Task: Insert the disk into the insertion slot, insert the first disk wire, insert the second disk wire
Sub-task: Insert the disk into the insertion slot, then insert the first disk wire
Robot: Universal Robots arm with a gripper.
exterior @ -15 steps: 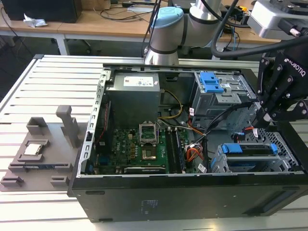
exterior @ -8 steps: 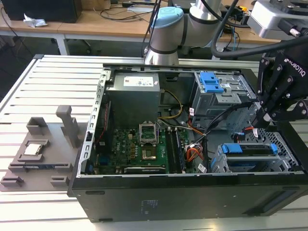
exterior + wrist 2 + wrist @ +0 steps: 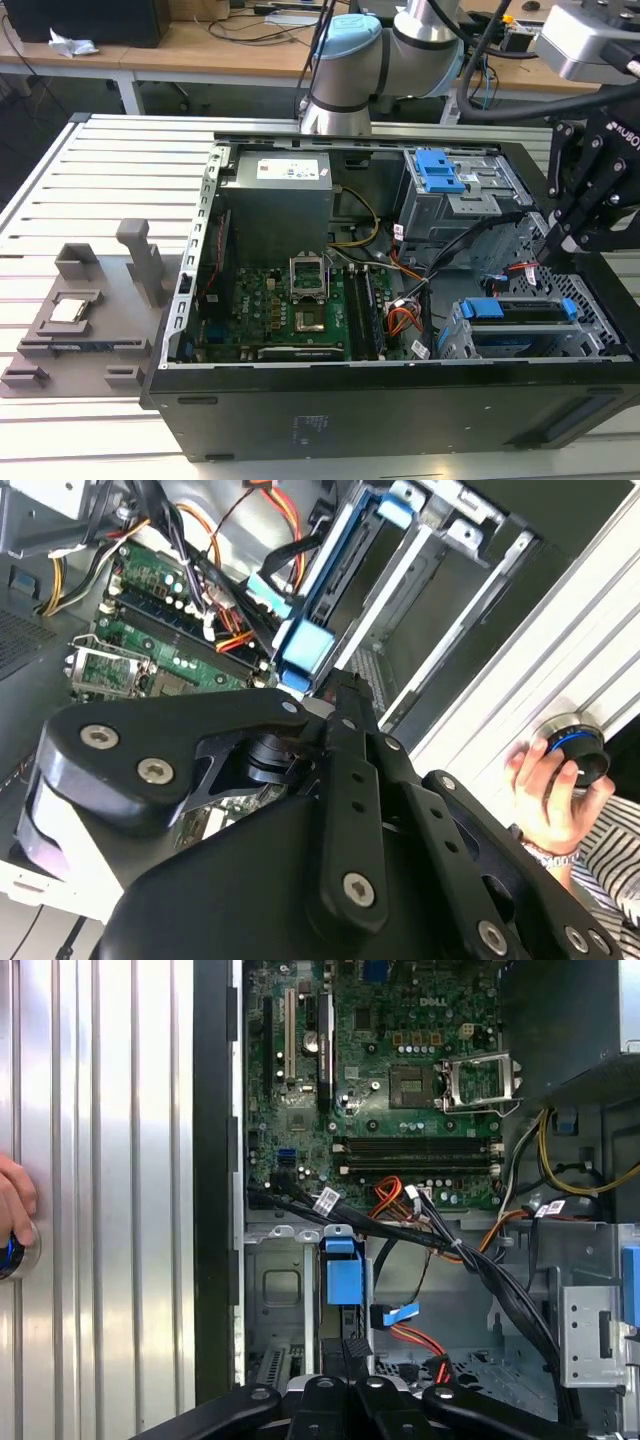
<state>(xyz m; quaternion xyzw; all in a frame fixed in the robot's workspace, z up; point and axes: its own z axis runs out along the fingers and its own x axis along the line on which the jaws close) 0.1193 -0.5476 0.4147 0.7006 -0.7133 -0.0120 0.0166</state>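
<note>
Gripper [image 3: 550, 258] hangs just above the insertion slot [image 3: 455, 340], on the side toward the taller cage [image 3: 450, 195]. It is pressed together.

Disk [image 3: 530, 325] lies inside the slot, with its blue carrier tab [image 3: 342, 1278] showing at the slot's end. It looks seated, or close to it.

Loose wiring: a blue-tipped flat cable [image 3: 398, 1313] and red leads [image 3: 415, 1338] sit just beside the slot. A black bundle [image 3: 480, 1260] crosses above it.

Risks, as I judge them:
- Coming down by the slot, the gripper could snag that bundle and tug a plug off the motherboard [image 3: 380, 1080].
- A skewed connector could jam against the disk's port.

A person's hand [image 3: 550, 790] rests on a knob [image 3: 575, 752] outside the case [image 3: 400, 420], well apart from the slot.
</note>
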